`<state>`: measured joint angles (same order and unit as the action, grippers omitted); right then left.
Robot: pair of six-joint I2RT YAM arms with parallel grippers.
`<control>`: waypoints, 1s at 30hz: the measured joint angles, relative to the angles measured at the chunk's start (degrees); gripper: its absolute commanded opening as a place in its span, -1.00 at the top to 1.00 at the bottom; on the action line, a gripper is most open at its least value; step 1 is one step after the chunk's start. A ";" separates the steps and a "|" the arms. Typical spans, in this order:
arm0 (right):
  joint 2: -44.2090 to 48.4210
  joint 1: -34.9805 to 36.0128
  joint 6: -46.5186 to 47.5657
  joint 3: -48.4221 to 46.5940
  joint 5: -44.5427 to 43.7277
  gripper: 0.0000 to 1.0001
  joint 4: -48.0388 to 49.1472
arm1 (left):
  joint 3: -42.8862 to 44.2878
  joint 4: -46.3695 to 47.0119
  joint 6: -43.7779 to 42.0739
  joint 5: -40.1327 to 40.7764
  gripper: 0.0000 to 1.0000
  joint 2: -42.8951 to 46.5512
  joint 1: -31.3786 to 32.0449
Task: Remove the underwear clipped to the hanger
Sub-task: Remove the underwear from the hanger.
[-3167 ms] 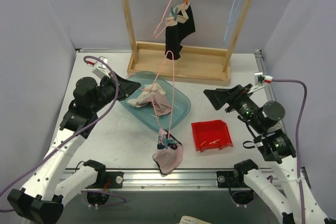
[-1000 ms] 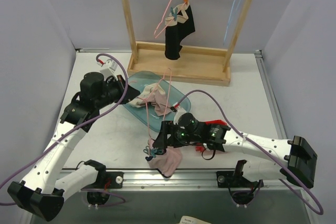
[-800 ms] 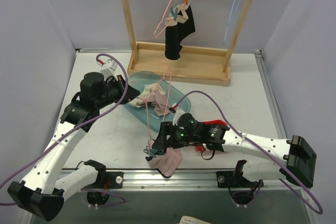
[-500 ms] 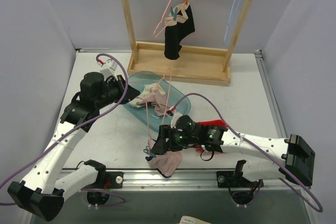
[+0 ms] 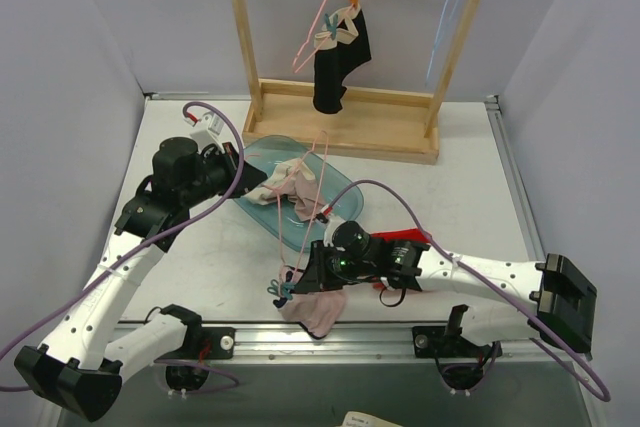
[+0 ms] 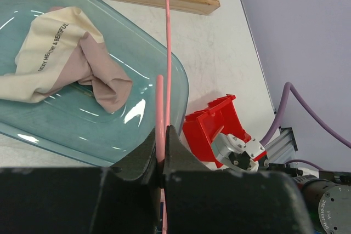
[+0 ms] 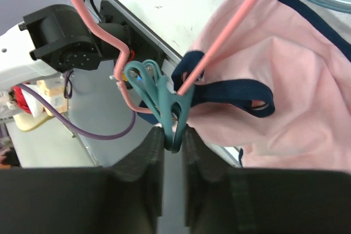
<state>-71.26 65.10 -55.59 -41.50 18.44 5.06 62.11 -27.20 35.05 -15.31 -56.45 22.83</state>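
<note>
At the near edge of the surface (image 5: 200, 257) the dark-trimmed pink underwear (image 7: 285, 80) droops over the rim, waistband uppermost, pinned by a teal clothespin (image 7: 164, 105) to the low end of the pink hanger (image 6: 167, 53). The hanger's long axis slants from there up and away toward the tray (image 5: 350, 202). The right tool (image 7: 173, 135) has its fingers pressed together on the clothespin's tail, and farther in the left tool (image 6: 162, 152) is clamped on the hanger wire above the tray, where pale underwear (image 6: 60, 58) lies crumpled. At the back, black underwear (image 5: 340, 57) hangs lengthwise from the wooden rack (image 5: 350, 127).
</note>
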 measured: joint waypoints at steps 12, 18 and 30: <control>1.95 -0.20 -0.35 2.03 -2.01 1.00 0.24 | -0.39 0.00 -0.35 -0.07 0.94 -0.04 0.00; 6.49 -3.91 0.15 2.10 -7.26 1.00 -1.49 | -2.36 0.42 0.00 -0.90 0.95 0.20 0.00; 10.60 -12.79 4.33 2.03 -13.07 1.00 -8.28 | -2.86 -0.39 0.15 -1.07 0.94 1.46 0.00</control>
<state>-60.66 52.31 -51.27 -39.46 5.37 -3.22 59.24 -27.59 35.20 -16.38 -54.98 22.83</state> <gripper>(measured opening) 0.154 0.067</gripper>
